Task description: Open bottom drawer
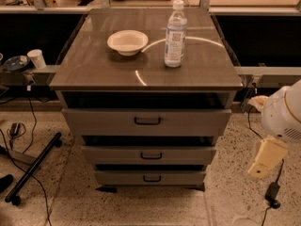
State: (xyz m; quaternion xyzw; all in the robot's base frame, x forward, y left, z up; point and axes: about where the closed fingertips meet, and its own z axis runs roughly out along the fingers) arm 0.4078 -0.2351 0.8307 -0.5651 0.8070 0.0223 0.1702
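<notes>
To do this well, the gripper (pixel 266 158) should come in low and level, catch the small dark handle (pixel 151 178) of the bottom drawer (pixel 117 177) at the lower centre of the frame, and pull straight out. It now hangs at the lower right edge, tilted downward and well apart from the cabinet; it is fully open.

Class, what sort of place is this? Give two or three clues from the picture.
Probably a robotics lab or workshop: the gripper hangs low, right of the drawer cabinet; loose cables trail across the speckled floor; metal-framed benches run behind.
</notes>
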